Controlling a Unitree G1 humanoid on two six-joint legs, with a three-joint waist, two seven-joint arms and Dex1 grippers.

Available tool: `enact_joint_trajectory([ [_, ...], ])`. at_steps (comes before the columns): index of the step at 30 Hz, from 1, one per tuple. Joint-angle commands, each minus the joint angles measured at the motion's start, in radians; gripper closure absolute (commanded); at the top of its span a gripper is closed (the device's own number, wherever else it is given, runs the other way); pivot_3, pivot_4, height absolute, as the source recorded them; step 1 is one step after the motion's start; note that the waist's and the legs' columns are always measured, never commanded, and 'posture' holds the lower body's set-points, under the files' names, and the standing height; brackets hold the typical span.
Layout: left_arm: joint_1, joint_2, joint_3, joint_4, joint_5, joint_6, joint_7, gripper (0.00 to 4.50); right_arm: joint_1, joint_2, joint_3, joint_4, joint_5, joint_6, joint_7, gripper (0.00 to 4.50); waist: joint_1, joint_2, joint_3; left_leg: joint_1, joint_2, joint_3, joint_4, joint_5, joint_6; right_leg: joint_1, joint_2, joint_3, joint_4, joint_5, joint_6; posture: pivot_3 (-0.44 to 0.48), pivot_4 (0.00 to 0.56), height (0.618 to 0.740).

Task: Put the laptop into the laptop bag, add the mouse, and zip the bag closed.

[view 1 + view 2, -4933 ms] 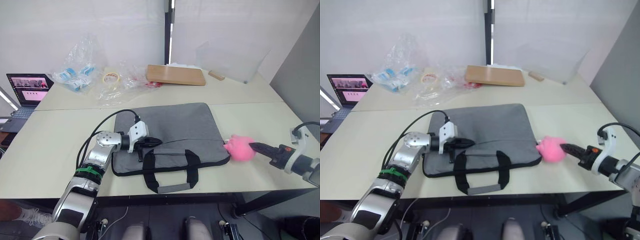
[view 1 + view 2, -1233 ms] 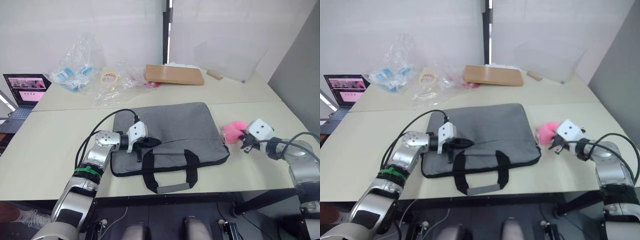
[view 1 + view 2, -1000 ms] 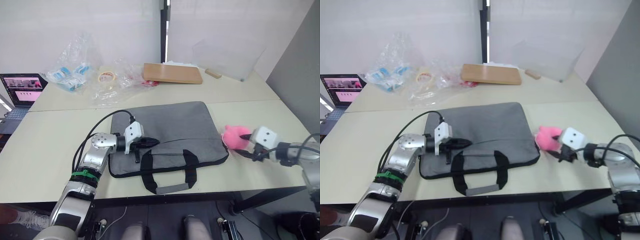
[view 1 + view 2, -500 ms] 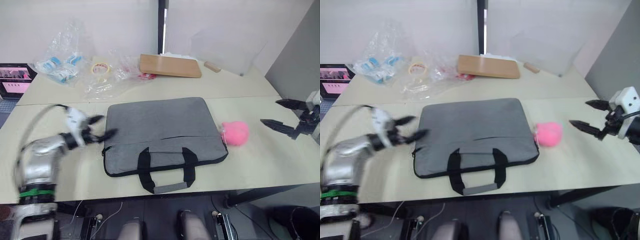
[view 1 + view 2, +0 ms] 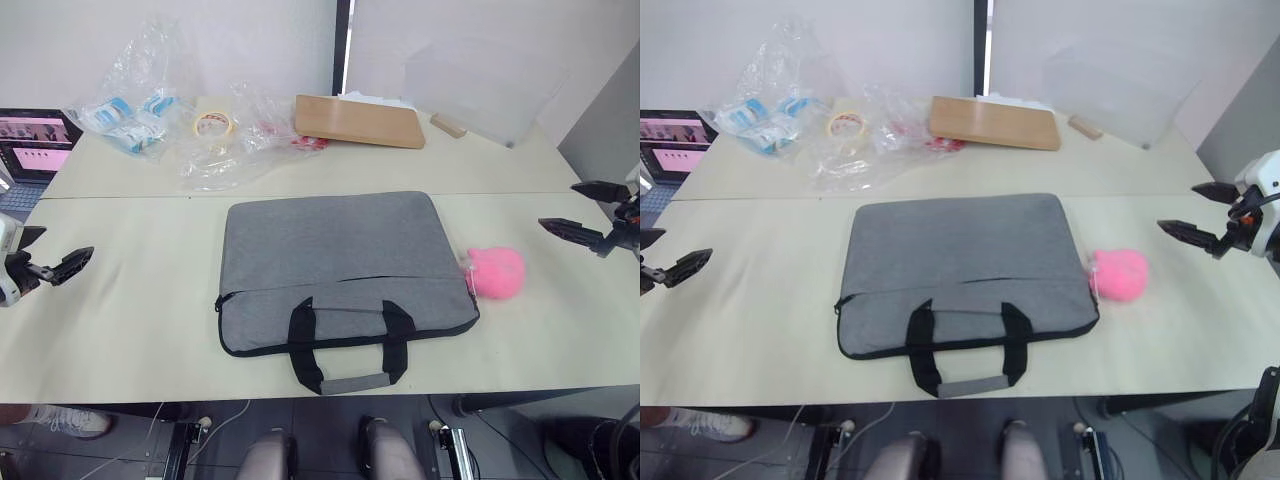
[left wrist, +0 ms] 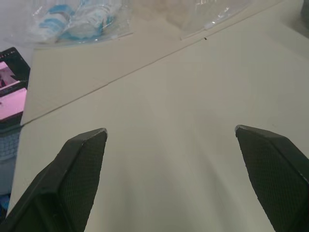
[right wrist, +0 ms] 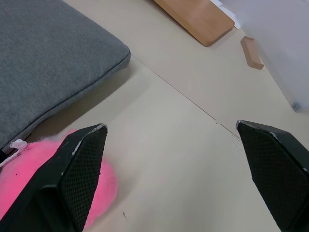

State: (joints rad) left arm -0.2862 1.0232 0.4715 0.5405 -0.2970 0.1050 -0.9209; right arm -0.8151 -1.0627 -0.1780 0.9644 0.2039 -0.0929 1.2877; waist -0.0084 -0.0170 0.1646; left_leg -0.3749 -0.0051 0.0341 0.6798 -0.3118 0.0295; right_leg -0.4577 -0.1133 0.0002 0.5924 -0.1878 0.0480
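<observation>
Step in hand: the laptop bag (image 5: pixel 345 272) looks flat and shut, with nothing poking out, so I think the zip is done or almost done. A good next move would be to check that the zip is pulled all the way to the end.
Handles: the black strap handles (image 5: pixel 345 345) lie at the near edge of the table (image 5: pixel 130 310), closest to the robot.
Left pincer (image 5: pixel 48 262): it is out at the left edge of the table, well apart from the bag. Its two fingers are spread wide and hold nothing.
Right pincer (image 5: pixel 588 215): it is out at the right edge, near the pink fluffy ball (image 5: pixel 497 272) but not touching it. Its fingers are wide apart and empty too.
Laptop and mouse: I cannot see them, so they may be inside the bag.
In the way: the pink ball touches the right end of the bag. A pincer going for the zip there could bump it.
Farther back: clear plastic bags (image 5: pixel 160 120), a roll of tape (image 5: pixel 214 123) and a wooden board (image 5: pixel 360 120) lie well behind the bag.
Far left: a small dark laptop (image 5: pixel 35 140) with a pink screen sits past the table.
</observation>
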Motion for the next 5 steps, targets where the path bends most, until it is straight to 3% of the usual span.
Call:
enact_joint_trajectory([
  [1, -0.023, 0.018, -0.012, 0.021, 0.014, -0.020, 0.001, 0.03, -0.030, -0.014, -0.016, 0.049, -0.008, -0.041, 0.007, 0.00, -0.005, 0.000, 0.000, 0.000, 0.000, 0.001, 0.000, 0.000, 0.000, 0.000, 0.000, -0.001, 0.000, 0.000, 0.000, 0.000, 0.150, 0.740],
  [5, -0.031, 0.021, -0.031, 0.043, 0.027, -0.048, -0.003, 0.03, -0.037, -0.014, -0.019, 0.087, -0.014, -0.067, 0.006, 0.00, -0.009, 0.000, 0.000, 0.000, 0.000, 0.002, 0.000, 0.000, 0.000, 0.000, 0.001, -0.001, 0.001, 0.000, 0.000, 0.000, 0.150, 0.740],
])
